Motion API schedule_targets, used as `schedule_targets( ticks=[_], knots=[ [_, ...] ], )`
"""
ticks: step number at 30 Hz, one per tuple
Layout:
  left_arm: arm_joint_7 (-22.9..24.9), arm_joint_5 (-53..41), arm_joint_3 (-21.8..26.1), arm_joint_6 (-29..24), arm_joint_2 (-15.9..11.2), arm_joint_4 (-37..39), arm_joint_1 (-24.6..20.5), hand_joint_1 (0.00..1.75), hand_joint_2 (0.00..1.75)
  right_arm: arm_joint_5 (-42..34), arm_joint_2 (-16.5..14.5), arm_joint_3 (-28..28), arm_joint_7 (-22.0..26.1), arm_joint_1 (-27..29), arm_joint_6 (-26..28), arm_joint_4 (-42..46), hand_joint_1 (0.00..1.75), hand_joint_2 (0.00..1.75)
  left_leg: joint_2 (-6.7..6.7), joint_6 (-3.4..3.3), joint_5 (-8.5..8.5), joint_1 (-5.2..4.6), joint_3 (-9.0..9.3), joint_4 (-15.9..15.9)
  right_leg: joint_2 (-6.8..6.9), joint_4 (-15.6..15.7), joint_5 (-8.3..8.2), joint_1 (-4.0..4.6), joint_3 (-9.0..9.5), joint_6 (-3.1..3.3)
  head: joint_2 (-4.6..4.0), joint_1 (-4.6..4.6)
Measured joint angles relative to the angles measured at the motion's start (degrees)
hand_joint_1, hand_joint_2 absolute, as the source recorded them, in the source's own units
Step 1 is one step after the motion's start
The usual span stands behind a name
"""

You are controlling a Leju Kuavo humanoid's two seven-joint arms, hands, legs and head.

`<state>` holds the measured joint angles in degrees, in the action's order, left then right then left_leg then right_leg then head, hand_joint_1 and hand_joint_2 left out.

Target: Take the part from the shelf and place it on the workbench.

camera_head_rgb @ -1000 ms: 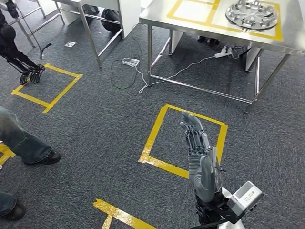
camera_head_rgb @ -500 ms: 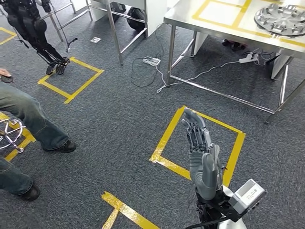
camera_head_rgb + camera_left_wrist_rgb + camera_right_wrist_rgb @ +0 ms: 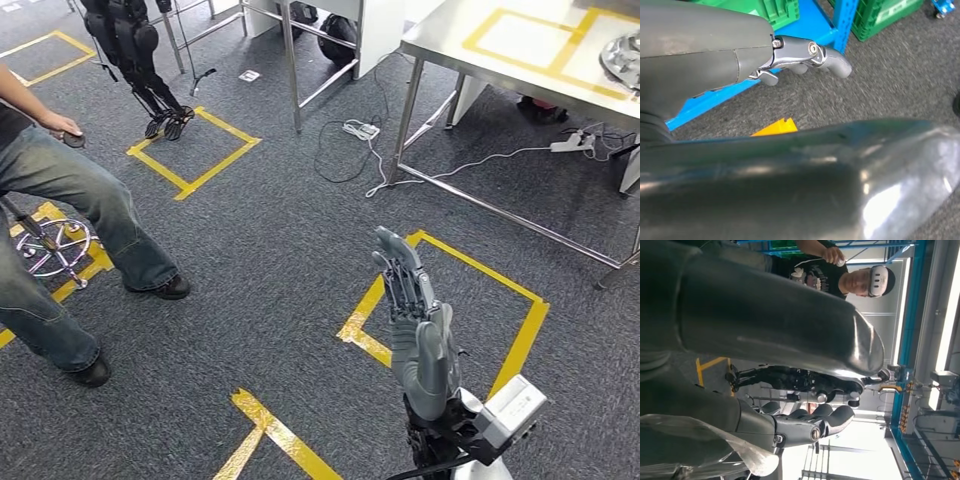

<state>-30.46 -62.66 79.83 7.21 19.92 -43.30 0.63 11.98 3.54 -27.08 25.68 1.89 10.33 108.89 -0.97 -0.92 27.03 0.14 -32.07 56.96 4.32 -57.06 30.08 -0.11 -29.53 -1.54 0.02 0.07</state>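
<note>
Head view high, downward over carpet (image 3: 249, 290); wrist views close, turned.

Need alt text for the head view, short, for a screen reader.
The robot's right hand is raised, fingers extended and holding nothing, over grey carpet beside a yellow tape square. A steel workbench stands at upper right with a round metal part at its edge; a person in jeans sits at left.

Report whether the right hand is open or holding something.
Open. In the head view the right hand is raised over the carpet with its fingers extended and apart, and nothing lies in its palm.
</note>
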Motion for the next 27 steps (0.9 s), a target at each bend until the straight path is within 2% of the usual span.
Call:
schedule_targets(
  ticks=[1, 2, 4, 5, 6, 7, 8, 10, 11, 12, 14, 15, 16, 18, 19, 20, 21, 22, 23, 25, 26, 27],
  knots=[
    [0.02, 0.00, 0.04, 0.02, 0.08, -0.15, -0.03, 0.00, 0.00, 0.00, 0.00, -0.01, 0.01, -0.06, 0.04, 0.00, 0.00, 0.00, 0.36, -0.34, -0.20, 0.17, 0.05, -0.24, -0.91, -1.56, 1.16, -0.07, -0.72, -0.27, 0.00, 0.12],
    [0.06, 0.00, 0.05, 0.07, 0.16, -0.28, -0.07, 0.00, 0.00, -0.01, 0.00, -0.02, -0.01, -0.09, 0.07, -0.02, 0.00, 0.00, 0.73, -0.61, -0.36, 0.29, 0.04, -0.38, -2.08, -4.45, 2.88, -0.17, -2.10, -0.49, 0.00, 0.27],
    [0.16, 0.00, 0.08, 0.17, 0.22, -0.43, -0.13, 0.00, 0.00, -0.02, 0.00, -0.07, -0.04, -0.02, 0.08, -0.10, 0.00, 0.00, 1.59, -0.90, -0.50, 0.27, -0.25, -0.36, -3.77, -12.65, 6.60, -0.27, -6.00, -0.76, 0.00, 0.49],
    [0.24, 0.00, 0.10, 0.21, 0.24, -0.43, -0.12, 0.00, 0.00, -0.03, 0.00, -0.10, -0.07, 0.04, 0.08, -0.17, 0.00, 0.00, 2.10, -0.93, -0.55, 0.24, -0.36, -0.35, -4.03, -15.63, 7.42, -0.30, -7.51, -0.83, 0.00, 0.50],
    [0.30, 0.00, 0.14, 0.22, 0.25, -0.44, -0.09, 0.00, 0.00, -0.03, 0.00, -0.13, -0.07, 0.06, 0.08, -0.23, 0.00, 0.00, 2.66, -0.91, -0.59, 0.21, -0.41, -0.33, -4.16, -16.44, 7.03, -0.30, -8.02, -0.81, 0.00, 0.51],
    [0.36, 0.00, 0.16, 0.22, 0.25, -0.44, -0.07, 0.00, 0.00, -0.03, 0.00, -0.16, -0.07, 0.06, 0.08, -0.28, 0.00, 0.00, 3.26, -0.86, -0.64, 0.21, -0.40, -0.31, -4.30, -14.70, 5.48, -0.30, -7.28, -0.69, 0.00, 0.51],
    [0.38, 0.00, 0.18, 0.22, 0.26, -0.45, -0.08, 0.00, 0.00, -0.03, 0.00, -0.17, -0.07, 0.04, 0.08, -0.30, 0.00, 0.00, 3.90, -0.77, -0.70, 0.20, -0.36, -0.29, -4.66, -10.97, 3.21, -0.30, -5.52, -0.46, 0.00, 0.52],
    [0.38, 0.00, 0.17, 0.24, 0.38, -0.47, -0.18, 0.00, 0.00, -0.03, 0.00, -0.19, -0.06, -0.02, 0.08, -0.31, 0.00, 0.00, 5.02, -0.46, -0.82, 0.22, -0.45, -0.18, -6.92, -2.70, -0.14, -0.32, -1.61, 0.20, 0.00, 0.48],
    [0.39, 0.00, 0.17, 0.27, 0.45, -0.51, -0.22, 0.00, 0.00, -0.03, 0.00, -0.20, -0.06, -0.05, 0.08, -0.31, 0.00, 0.00, 5.48, -0.15, -0.93, 0.28, -0.65, -0.12, -7.87, -0.22, -0.80, -0.27, -0.35, 0.46, 0.00, 0.49],
    [0.42, -0.01, 0.18, 0.32, 0.53, -0.54, -0.22, 0.00, 0.00, -0.03, 0.00, -0.20, -0.07, -0.08, 0.08, -0.31, 0.00, 0.00, 5.94, 0.22, -1.09, 0.42, -0.90, -0.09, -8.49, 0.85, -0.85, -0.17, 0.21, 0.67, 0.00, 0.45],
    [0.45, -0.05, 0.24, 0.39, 0.60, -0.62, -0.17, 0.00, 0.00, -0.03, -0.01, -0.22, -0.07, -0.12, 0.08, -0.31, 0.00, 0.00, 6.86, 1.08, -1.44, 0.66, -1.27, -0.04, -7.70, 1.26, -1.15, -0.10, 0.59, 1.03, 0.00, 0.46],
    [0.46, -0.07, 0.27, 0.40, 0.60, -0.66, -0.14, 0.00, 0.00, -0.03, -0.01, -0.22, -0.08, -0.16, 0.08, -0.31, 0.00, 0.00, 6.54, 1.42, -1.23, 0.63, -1.54, 0.50, -7.04, 1.57, -1.39, -0.20, 0.77, 1.31, 0.00, 0.41],
    [0.45, -0.08, 0.30, 0.40, 0.58, -0.70, -0.17, 0.00, 0.00, -0.03, -0.02, -0.23, -0.06, -0.19, 0.08, -0.31, 0.00, 0.00, 5.67, 1.69, -0.41, 0.52, -2.13, 1.84, -6.29, 1.91, -1.61, -0.35, 0.98, 1.60, 0.00, 0.31],
    [0.45, -0.09, 0.32, 0.41, 0.54, -0.76, -0.26, 0.00, 0.00, -0.03, -0.02, -0.22, -0.07, -0.16, 0.07, -0.32, 0.00, 0.00, 3.08, 2.07, 3.07, 0.42, -4.81, 7.80, -4.67, 2.23, -1.75, -0.46, 1.24, 1.98, 0.00, 0.02],
    [0.45, -0.09, 0.32, 0.43, 0.51, -0.78, -0.29, 0.00, 0.00, -0.03, -0.02, -0.21, -0.07, -0.10, 0.08, -0.32, 0.00, 0.00, 2.32, 2.25, 4.99, 0.52, -6.50, 11.53, -3.91, 2.21, -1.72, -0.44, 1.21, 2.07, 0.00, -0.10],
    [0.45, -0.09, 0.32, 0.44, 0.50, -0.79, -0.27, 0.00, 0.00, -0.03, -0.02, -0.21, -0.09, -0.04, 0.08, -0.33, 0.00, 0.00, 1.95, 2.44, 6.23, 0.64, -7.83, 14.57, -3.17, 2.17, -1.68, -0.42, 1.17, 2.08, 0.00, -0.12],
    [0.45, -0.09, 0.33, 0.45, 0.49, -0.80, -0.22, 0.00, 0.00, -0.03, -0.02, -0.22, -0.09, -0.01, 0.07, -0.33, 0.00, 0.00, 1.76, 2.61, 6.39, 0.78, -8.33, 15.87, -2.48, 2.14, -1.62, -0.42, 1.13, 2.05, 0.00, -0.13],
    [0.45, -0.09, 0.35, 0.45, 0.45, -0.82, -0.16, 0.00, 0.00, -0.03, -0.02, -0.22, -0.09, -0.01, 0.07, -0.33, 0.00, 0.00, 1.58, 2.77, 5.49, 0.94, -7.75, 15.02, -1.83, 2.08, -1.54, -0.47, 1.15, 1.94, 0.00, -0.14],
    [0.45, -0.09, 0.37, 0.44, 0.40, -0.85, -0.11, 0.00, 0.00, -0.03, -0.02, -0.22, -0.09, -0.01, 0.07, -0.33, 0.00, 0.00, 1.21, 2.92, 3.73, 1.12, -6.04, 11.97, -1.23, 1.99, -1.41, -0.54, 1.22, 1.74, 0.00, -0.14],
    [0.45, -0.10, 0.40, 0.46, 0.38, -0.86, -0.14, 0.00, 0.00, -0.04, -0.02, -0.22, -0.09, -0.07, 0.07, -0.33, 0.00, 0.00, -0.45, 3.09, 0.75, 1.32, -1.82, 4.07, -0.22, 1.58, -0.91, -0.50, 1.21, 1.01, 0.00, -0.15],
    [0.45, -0.11, 0.40, 0.49, 0.44, -0.87, -0.18, 0.00, 0.00, -0.04, -0.02, -0.22, -0.09, -0.12, 0.07, -0.33, 0.00, 0.00, -0.98, 2.87, 0.10, 1.28, -0.49, 1.56, 0.13, 1.38, -0.63, -0.39, 1.11, 0.61, 0.00, -0.06],
    [0.45, -0.12, 0.41, 0.51, 0.51, -0.88, -0.17, 0.00, 0.00, -0.04, -0.02, -0.23, -0.09, -0.17, 0.07, -0.33, 0.00, 0.00, -1.23, 2.52, 0.08, 1.16, 0.00, 0.51, 0.42, 1.25, -0.43, -0.26, 1.02, 0.27, 0.00, 0.01]
  ],
)
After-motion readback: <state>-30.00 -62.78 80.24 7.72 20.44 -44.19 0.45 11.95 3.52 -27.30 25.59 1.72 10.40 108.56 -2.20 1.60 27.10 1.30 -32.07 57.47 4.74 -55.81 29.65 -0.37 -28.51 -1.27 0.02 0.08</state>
